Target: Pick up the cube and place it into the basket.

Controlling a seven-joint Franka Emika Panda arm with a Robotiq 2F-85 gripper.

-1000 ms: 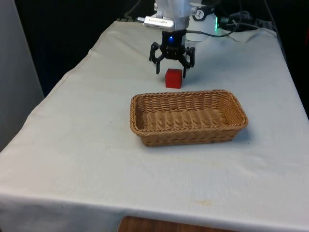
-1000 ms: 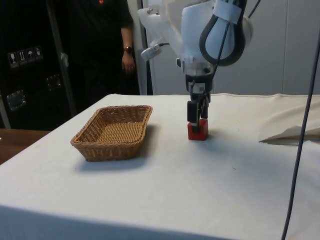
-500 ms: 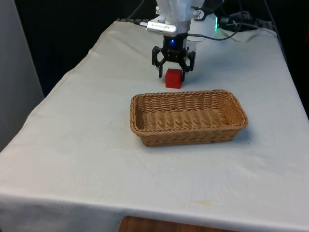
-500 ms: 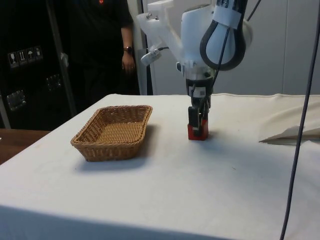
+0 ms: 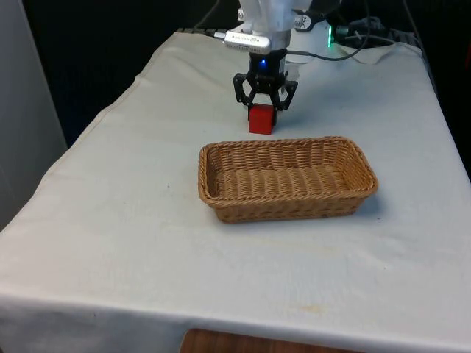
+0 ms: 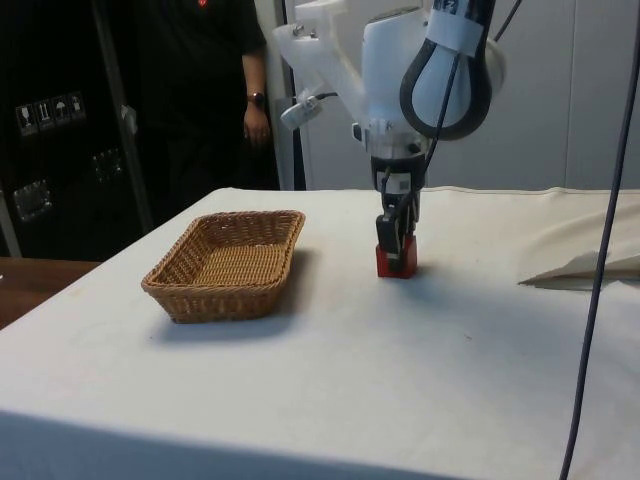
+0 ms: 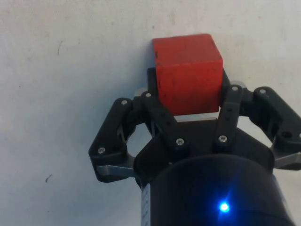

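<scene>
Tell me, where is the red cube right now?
The red cube sits on the white cloth between the gripper's fingers, just behind the basket in the front view, slightly toward that view's left.

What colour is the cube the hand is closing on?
Red; the cube shows best in the wrist view.

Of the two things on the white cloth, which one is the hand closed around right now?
The red cube, gripped by the hand between its fingers. The wicker basket sits apart, untouched.
</scene>
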